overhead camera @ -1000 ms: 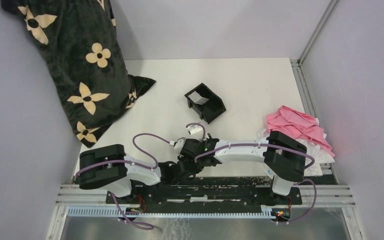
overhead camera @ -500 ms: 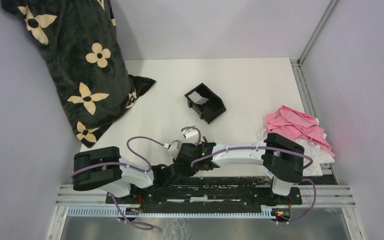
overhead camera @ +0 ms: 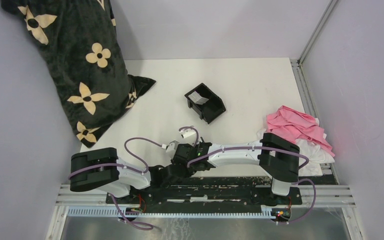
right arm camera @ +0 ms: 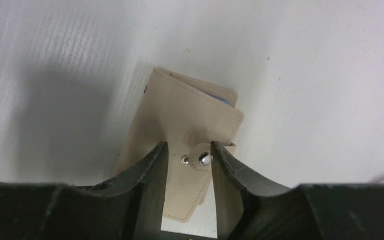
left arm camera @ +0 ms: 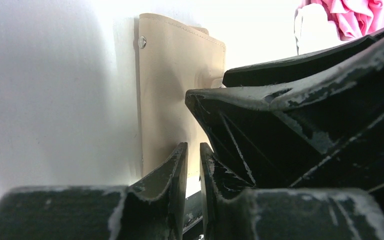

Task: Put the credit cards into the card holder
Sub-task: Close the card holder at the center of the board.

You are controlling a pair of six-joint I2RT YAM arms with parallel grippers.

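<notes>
Left arm point(overhead camera: 130, 172), right arm point(overhead camera: 240, 150), wrists together near table point(overhead camera: 260, 85) edge, black tray point(overhead camera: 216, 108) beyond, pink cloth point(overhead camera: 295, 125)

White table point(overhead camera: 250, 80): blk tray point(overhead camera: 214, 108), card holder point(right arm camera: 180, 125), pink cloth point(overhead camera: 297, 127), floral blanket point(overhead camera: 80, 60).

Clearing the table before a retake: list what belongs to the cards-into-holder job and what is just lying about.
Job:
- card holder
- blue card, edge showing inside it
- pale card
- left gripper and right gripper, both at the holder

Lying about:
- black tray, holding the pale card
- black flowered blanket
- pink cloth
- white cloth
</notes>
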